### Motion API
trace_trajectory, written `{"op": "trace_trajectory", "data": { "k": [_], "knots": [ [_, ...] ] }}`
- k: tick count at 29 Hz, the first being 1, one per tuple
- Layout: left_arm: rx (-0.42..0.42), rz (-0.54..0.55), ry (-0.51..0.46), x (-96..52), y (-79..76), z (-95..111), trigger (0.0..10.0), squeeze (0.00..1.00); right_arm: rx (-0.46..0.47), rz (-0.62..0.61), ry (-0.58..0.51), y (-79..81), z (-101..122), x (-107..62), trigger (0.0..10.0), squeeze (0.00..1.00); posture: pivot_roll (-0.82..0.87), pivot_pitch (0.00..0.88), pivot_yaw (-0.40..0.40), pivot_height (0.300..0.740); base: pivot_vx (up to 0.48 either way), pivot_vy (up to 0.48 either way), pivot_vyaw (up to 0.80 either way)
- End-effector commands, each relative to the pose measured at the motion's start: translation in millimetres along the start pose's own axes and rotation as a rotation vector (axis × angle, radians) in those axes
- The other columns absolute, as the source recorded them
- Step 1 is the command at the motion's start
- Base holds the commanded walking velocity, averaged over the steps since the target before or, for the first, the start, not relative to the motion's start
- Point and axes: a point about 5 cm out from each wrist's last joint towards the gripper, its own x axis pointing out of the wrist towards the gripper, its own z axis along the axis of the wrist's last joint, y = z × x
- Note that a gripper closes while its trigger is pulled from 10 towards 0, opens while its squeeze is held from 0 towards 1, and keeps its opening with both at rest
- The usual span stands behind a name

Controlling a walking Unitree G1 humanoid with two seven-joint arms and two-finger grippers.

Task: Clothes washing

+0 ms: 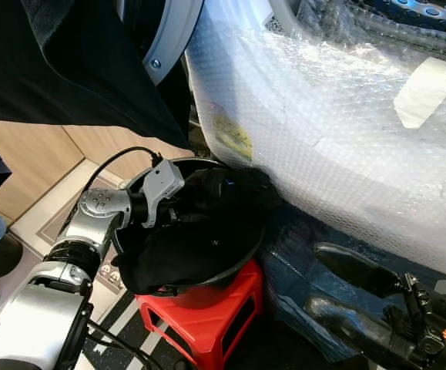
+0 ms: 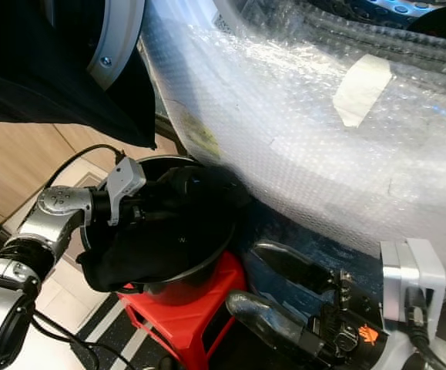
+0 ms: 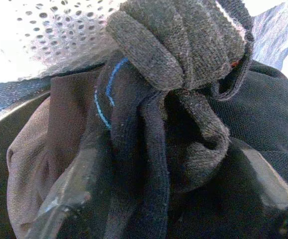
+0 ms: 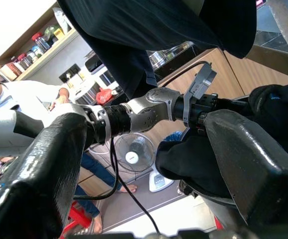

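Step in hand: You are at the pick-up stage, by my reading: drawing laundry out of the basin for loading into the washing machine (image 1: 346, 146).
Laundry: The dark clothes (image 1: 199, 239) sit heaped in a black basin (image 1: 242, 266) on a red stool (image 1: 207, 316), at about 7 o'clock in the left eye view, just beside the machine's bubble-wrapped front.
Left gripper: Your left gripper (image 3: 163, 164) is buried in the heap. The left wrist view shows its fingers (image 3: 64, 191) spread either side of a bunched knit garment (image 3: 178, 55); they straddle it but are not closed on it.
Right gripper: Your right gripper (image 2: 284, 293) hovers at 5 o'clock, low before the machine and near the stool, fingers apart and holding nothing.
Drum door: The door ring (image 1: 172, 38) stands at 11 o'clock with a dark cloth (image 1: 68, 69) hanging across it.
Bystander: A person (image 4: 4, 94) shows in the right wrist view, well apart from the work.
Next move: Close the left fingers firmly on the knit bundle, then lift clear of the basin rim. Expect neighbouring pieces to drag along, since the fabrics are tangled.
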Motion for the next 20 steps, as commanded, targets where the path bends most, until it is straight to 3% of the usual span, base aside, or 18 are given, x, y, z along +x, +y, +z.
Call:
{"op": "trace_trajectory", "data": {
  "k": [1,20],
  "knots": [
    [0.009,-0.007,0.006,-1.3,-0.9,-2.0,0.0,0.00,-0.019,0.037,0.002,8.9,2.4,2.3,10.0,0.00,-0.20,0.338,0.098,0.740,0.000,0.000,0.00],
    [0.044,-0.006,-0.002,-5.8,-1.1,-2.8,0.0,0.00,-0.015,0.034,-0.002,5.4,-0.5,4.1,10.0,0.00,-0.19,0.310,0.104,0.740,0.000,0.000,0.00]
  ]
}}
